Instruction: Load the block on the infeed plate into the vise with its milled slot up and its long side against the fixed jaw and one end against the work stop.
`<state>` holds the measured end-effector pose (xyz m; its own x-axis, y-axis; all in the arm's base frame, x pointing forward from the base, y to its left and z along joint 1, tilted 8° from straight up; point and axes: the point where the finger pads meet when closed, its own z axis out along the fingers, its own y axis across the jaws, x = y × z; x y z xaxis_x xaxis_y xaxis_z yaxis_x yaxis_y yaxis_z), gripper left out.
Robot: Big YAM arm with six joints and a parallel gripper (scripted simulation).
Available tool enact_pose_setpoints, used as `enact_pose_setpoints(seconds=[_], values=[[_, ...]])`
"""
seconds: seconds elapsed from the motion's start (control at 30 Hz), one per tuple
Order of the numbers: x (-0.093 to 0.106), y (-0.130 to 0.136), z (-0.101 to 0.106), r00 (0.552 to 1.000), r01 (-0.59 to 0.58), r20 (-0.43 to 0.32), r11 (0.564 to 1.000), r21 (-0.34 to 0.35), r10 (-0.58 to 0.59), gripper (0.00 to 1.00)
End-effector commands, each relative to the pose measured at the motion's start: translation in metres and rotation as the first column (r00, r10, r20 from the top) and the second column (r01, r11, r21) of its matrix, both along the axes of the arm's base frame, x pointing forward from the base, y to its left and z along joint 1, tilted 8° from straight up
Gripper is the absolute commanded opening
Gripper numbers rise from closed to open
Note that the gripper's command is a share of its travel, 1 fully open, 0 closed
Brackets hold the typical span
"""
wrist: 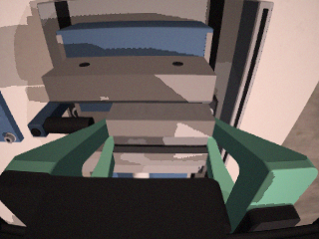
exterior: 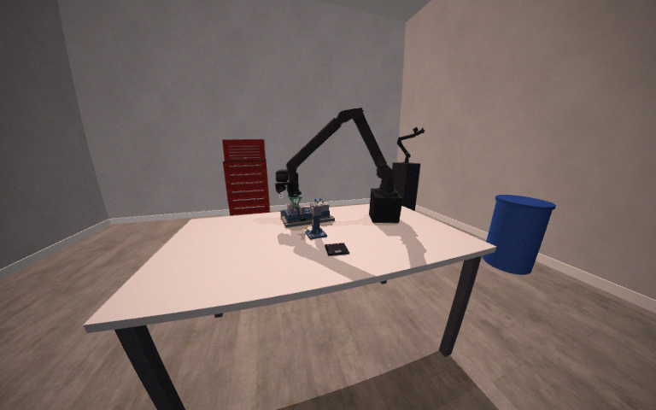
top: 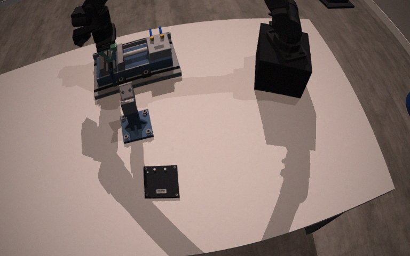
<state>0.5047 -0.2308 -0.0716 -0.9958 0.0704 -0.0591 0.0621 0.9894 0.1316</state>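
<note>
The jaws stood partly open, shut against the ends of the grey block, with a green fingertip at each end. The block lay crosswise between the fingertips, down in the opening of the vise. Its long side was beside the fixed jaw, the one with two dark holes on top; whether they touched could not be told. A dark band ran lengthwise between its paler surfaces, in line with the slot facing up. The work stop pointed toward the block's end on the V-block side, and contact there could not be made out. Whether the block sat fully on the low bars was hidden too.

The V-block stood on its blue post near the vise, holding nothing, and the black plate lay bare on the tabletop, well apart from the jaws.
</note>
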Motion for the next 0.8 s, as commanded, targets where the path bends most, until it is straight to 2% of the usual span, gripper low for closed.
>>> enact_pose_setpoints(seconds=[0.0, 0.77], values=[[0.0137, 0.004, 0.0193, 0.999, -0.008, 0.043, 1.0, -0.019, 0.009, 0.0], [0.0123, 0.0042, 0.0202, 0.999, -0.012, 0.039, 1.0, -0.018, 0.013, 0.0]])
